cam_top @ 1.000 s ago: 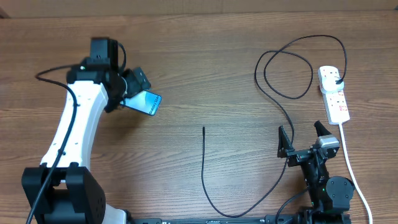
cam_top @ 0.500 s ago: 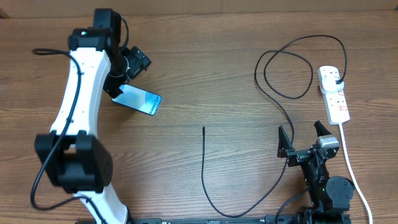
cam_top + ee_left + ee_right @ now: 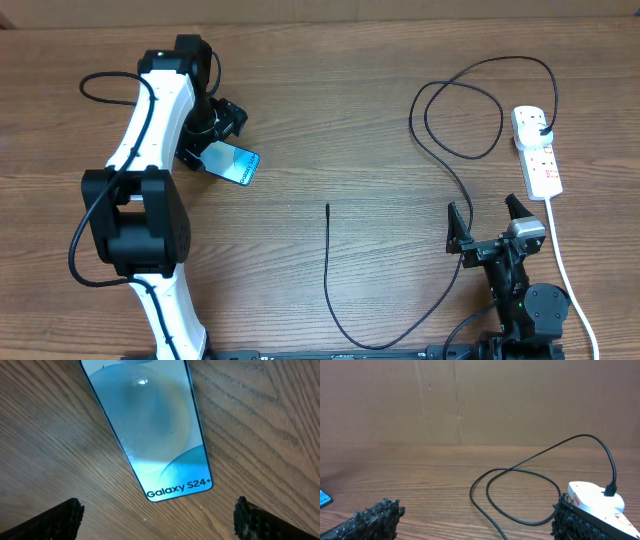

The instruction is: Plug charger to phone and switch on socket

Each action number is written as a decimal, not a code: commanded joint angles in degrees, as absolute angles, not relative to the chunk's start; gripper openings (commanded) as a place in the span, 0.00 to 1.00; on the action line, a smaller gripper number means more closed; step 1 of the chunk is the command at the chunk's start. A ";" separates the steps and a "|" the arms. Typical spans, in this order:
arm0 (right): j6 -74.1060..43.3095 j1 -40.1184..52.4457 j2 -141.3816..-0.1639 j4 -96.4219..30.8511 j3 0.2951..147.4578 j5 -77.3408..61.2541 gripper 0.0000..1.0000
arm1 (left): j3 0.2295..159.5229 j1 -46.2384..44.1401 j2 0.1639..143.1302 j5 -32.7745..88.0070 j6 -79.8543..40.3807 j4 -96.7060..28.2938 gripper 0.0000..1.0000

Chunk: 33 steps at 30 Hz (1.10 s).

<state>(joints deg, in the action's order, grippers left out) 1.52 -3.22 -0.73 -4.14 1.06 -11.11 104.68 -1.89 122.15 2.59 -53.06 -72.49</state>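
Observation:
The phone [image 3: 232,163] lies flat on the wooden table at the left, its light-blue screen up and showing "Galaxy S24+" [image 3: 150,425]. My left gripper [image 3: 208,138] hovers over it, open and empty, with the fingertips [image 3: 157,522] spread wide past the phone's text end. The charger, a thin black cable [image 3: 327,260], has its free connector tip at mid-table. It loops round to a black plug seated in the socket, a white power strip [image 3: 537,155] at the right. My right gripper [image 3: 488,225] is open and empty near the front edge; the cable loop [image 3: 520,472] and the socket [image 3: 592,500] lie ahead of its fingertips [image 3: 477,525].
The socket's white cord [image 3: 560,260] runs toward the front edge just right of my right arm. A brown board wall [image 3: 480,400] stands behind the table. The black cable passes close by my right gripper's left side.
My left arm has come lower and its gripper has turned, staying over the phone. The phone stays flat in place. The right arm has not moved.

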 commanded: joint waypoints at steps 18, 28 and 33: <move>1.78 -2.79 -0.27 -3.92 0.45 -10.55 1.00 | 105.47 -2.35 122.69 -1.50 -61.80 -71.31 1.00; 1.78 -2.79 -0.27 -3.92 0.45 -10.55 1.00 | 105.10 -2.39 126.26 -0.38 -61.80 -70.00 1.00; 1.78 -2.79 -0.27 -3.92 0.45 -10.55 1.00 | 105.10 -2.37 128.01 -0.38 -61.80 -69.30 1.00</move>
